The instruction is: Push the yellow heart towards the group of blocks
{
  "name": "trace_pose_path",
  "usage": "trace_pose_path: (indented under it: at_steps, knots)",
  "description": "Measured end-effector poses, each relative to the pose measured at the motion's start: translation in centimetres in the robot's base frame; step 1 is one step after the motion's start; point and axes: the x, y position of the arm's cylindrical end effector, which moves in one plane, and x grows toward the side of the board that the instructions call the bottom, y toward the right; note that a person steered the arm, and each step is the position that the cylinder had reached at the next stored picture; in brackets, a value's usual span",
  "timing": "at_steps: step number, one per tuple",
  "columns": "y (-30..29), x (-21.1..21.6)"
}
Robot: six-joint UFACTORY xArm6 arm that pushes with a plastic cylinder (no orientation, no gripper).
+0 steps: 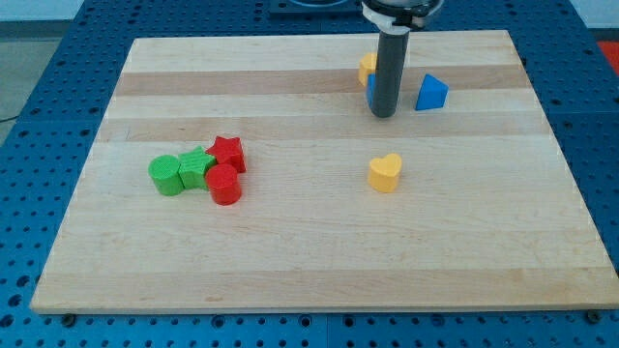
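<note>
Wooden surface [319, 261], one rod, no gripper fitted, so no grasp state to record; my tip [384, 115] rests near the view's top, right of centre, against a partly hidden blue block [371, 90]; yellow block [368, 66] just behind it; blue triangular block [431, 93] just right. Yellow heart [385, 172] lies apart, below my tip. Group at view's left: green cylinder [165, 175], green block [196, 168], red star [227, 153], red cylinder [224, 185], touching.

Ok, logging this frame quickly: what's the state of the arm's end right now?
No hand: my tip holds nothing, beside the blue blocks, above the yellow heart.
</note>
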Motion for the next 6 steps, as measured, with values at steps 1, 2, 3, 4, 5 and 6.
trace_pose_path:
  at_steps: [1, 2, 3, 4, 5, 6]
  knots:
    - [-2.9, 2.7]
    - [-7.6, 6.5]
    - [-8.7, 12.8]
    - [-3.2, 14.5]
    - [2.4, 13.3]
    - [3.0, 10.6]
